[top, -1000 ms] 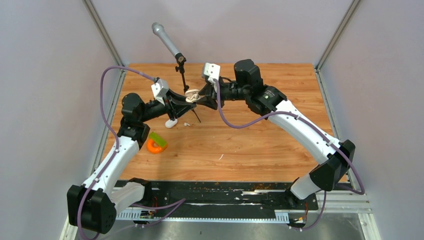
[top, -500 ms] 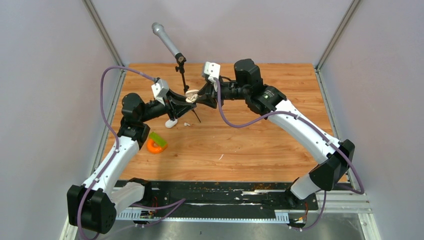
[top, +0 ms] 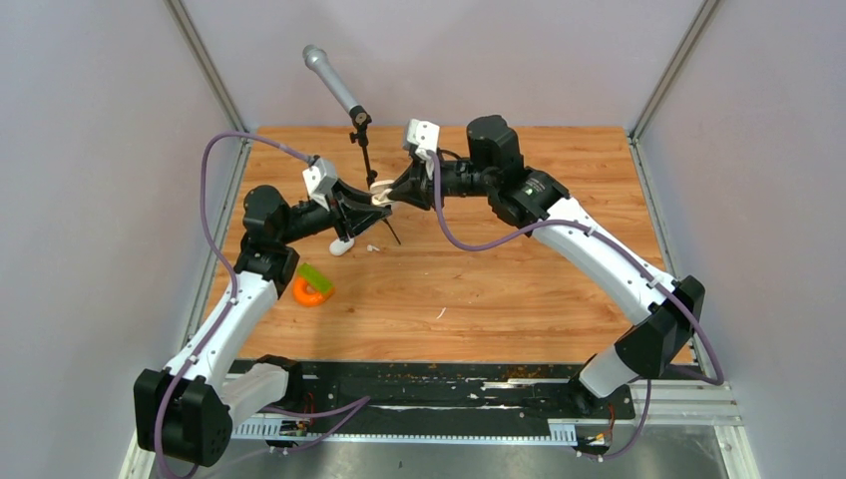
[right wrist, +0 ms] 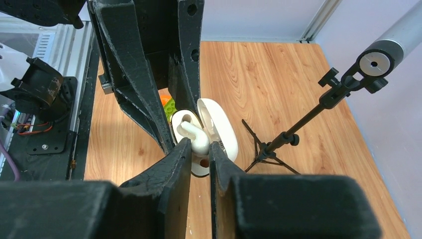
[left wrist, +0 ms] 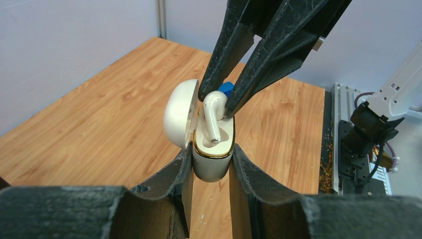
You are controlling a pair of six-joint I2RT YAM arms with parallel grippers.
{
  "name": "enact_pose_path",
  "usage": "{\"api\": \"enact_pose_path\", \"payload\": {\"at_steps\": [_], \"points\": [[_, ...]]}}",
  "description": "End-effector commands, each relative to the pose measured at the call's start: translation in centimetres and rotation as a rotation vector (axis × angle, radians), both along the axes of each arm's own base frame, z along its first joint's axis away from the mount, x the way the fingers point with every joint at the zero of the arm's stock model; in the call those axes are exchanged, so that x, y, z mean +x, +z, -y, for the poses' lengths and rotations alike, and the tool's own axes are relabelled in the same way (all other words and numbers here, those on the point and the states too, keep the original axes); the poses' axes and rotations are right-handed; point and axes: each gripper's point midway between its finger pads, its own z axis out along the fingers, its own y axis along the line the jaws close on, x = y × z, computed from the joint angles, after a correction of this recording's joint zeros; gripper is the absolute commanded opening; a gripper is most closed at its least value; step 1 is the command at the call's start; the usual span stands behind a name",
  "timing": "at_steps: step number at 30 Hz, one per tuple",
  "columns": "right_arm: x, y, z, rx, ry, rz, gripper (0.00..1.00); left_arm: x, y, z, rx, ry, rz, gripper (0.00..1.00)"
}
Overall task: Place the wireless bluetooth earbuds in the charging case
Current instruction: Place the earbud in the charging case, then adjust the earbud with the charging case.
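Note:
My left gripper [left wrist: 211, 155] is shut on the lower body of the white charging case [left wrist: 213, 163] and holds it above the table, lid [left wrist: 178, 118] hinged open to the left. My right gripper [right wrist: 200, 147] is shut on the head of a white earbud [right wrist: 194, 135]. In the left wrist view the earbud [left wrist: 213, 113] hangs stem-down, its tip inside the case's gold-rimmed opening. From above, both grippers meet at the case [top: 380, 192] near the back middle of the table. I see no second earbud for certain.
A microphone [top: 331, 77] on a small black tripod [top: 365, 160] stands just behind the grippers, its legs close to the case. A white rounded object [top: 341, 245] and a tiny white piece [top: 371, 247] lie below. An orange ring with a green block [top: 312, 286] lies at the left.
My right gripper has shifted slightly toward the back over the case, still holding the earbud. The left arm and the case have hardly moved.

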Motion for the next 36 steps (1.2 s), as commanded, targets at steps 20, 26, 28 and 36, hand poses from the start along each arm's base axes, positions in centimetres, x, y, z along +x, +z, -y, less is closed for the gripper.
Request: {"api": "enact_pose_path", "payload": {"at_steps": [20, 26, 28, 36], "points": [[-1.0, 3.3, 0.2, -0.022, 0.023, 0.117, 0.10, 0.0, 0.3, -0.3, 0.011, 0.026, 0.058, 0.06], [-0.2, 3.9, 1.0, -0.013, -0.085, 0.014, 0.24, 0.6, 0.5, -0.4, 0.007, 0.054, 0.059, 0.06], [-0.2, 4.3, 1.2, 0.016, -0.115, -0.075, 0.27, 0.9, 0.4, -0.5, 0.004, 0.070, 0.058, 0.06], [0.0, 3.2, 0.6, -0.033, -0.113, -0.147, 0.32, 1.3, 0.7, -0.5, -0.012, 0.078, 0.059, 0.06]]}}
